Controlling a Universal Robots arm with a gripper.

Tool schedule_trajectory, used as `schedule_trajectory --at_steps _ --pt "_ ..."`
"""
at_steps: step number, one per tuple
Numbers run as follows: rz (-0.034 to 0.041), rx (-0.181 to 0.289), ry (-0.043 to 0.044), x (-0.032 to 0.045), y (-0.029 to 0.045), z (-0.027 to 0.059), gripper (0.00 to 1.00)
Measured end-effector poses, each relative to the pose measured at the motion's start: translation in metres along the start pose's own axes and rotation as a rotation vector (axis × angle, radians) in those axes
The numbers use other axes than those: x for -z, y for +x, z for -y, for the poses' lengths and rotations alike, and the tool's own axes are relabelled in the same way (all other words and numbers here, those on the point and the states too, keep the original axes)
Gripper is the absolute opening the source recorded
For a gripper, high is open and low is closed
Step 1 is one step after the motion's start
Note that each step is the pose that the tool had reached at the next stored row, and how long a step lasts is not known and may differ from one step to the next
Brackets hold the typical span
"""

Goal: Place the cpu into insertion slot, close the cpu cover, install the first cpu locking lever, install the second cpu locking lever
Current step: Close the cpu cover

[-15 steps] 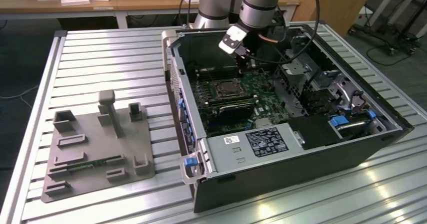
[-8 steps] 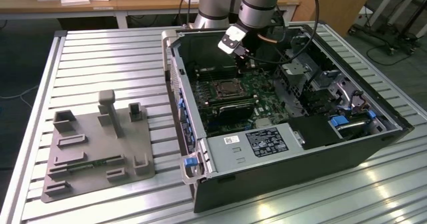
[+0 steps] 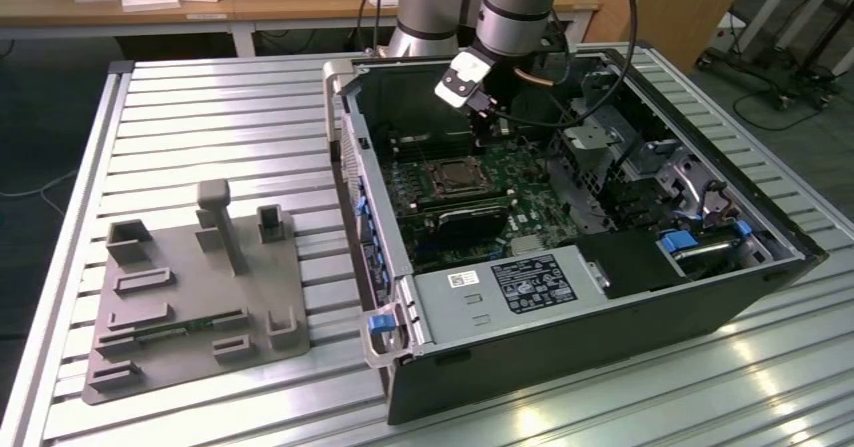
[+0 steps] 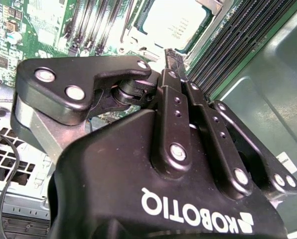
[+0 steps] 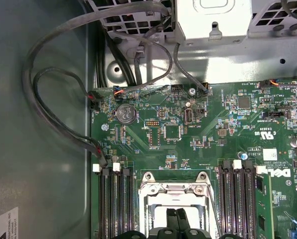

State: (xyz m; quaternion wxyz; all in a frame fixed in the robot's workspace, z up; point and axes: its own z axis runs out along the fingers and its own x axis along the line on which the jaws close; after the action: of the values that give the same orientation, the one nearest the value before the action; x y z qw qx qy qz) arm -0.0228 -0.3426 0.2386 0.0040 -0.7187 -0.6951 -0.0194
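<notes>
The cpu point(image 4: 174, 21) lies in the insertion slot point(image 3: 459, 176) on the green board, its silvery top showing. The cpu cover point(image 5: 176, 189), a silver frame, lies flat around the cpu point(image 5: 159, 217). My gripper point(image 3: 487, 127) hangs inside the open computer case just above the slot. The thin black fingertips point(image 5: 172, 219) are pressed together over the cpu with nothing between them. In the second wrist view the gripper point(image 4: 174, 56) points at the near edge of the cover. How the locking levers stand I cannot make out.
Black memory slots point(image 5: 114, 204) flank the socket on both sides. Grey cables point(image 5: 54, 119) loop along the case wall. A power supply box point(image 3: 527, 282) sits at the case front. On the slatted table at the exterior view's left stands a grey fixture plate point(image 3: 187, 287).
</notes>
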Motion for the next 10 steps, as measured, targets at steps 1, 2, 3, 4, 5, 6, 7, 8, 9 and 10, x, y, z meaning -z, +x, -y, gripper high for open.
schedule_trajectory --at_steps 1,2,3,4,5,6,7,8,9,10 --pt "0.0 0.0 -0.0001 0.0 0.0 0.0006 0.1" --pt "0.0 0.0 0.0 0.0 0.0 0.0011 0.1" --pt "0.0 0.0 0.0 0.0 0.0 0.0012 0.1" --pt "0.0 0.0 0.0 0.0 0.0 0.0012 0.1" --pt "0.0 0.0 0.0 0.0 0.0 0.0012 0.1" --pt "0.0 0.0 0.0 0.0 0.0 0.0012 0.1" --pt "0.0 0.0 0.0 0.0 0.0 0.0012 0.1" --pt "0.0 0.0 0.0 0.0 0.0 0.0012 0.1" --pt "0.0 0.0 0.0 0.0 0.0 0.0013 0.1" --pt "0.0 0.0 0.0 0.0 0.0 0.0013 0.1"
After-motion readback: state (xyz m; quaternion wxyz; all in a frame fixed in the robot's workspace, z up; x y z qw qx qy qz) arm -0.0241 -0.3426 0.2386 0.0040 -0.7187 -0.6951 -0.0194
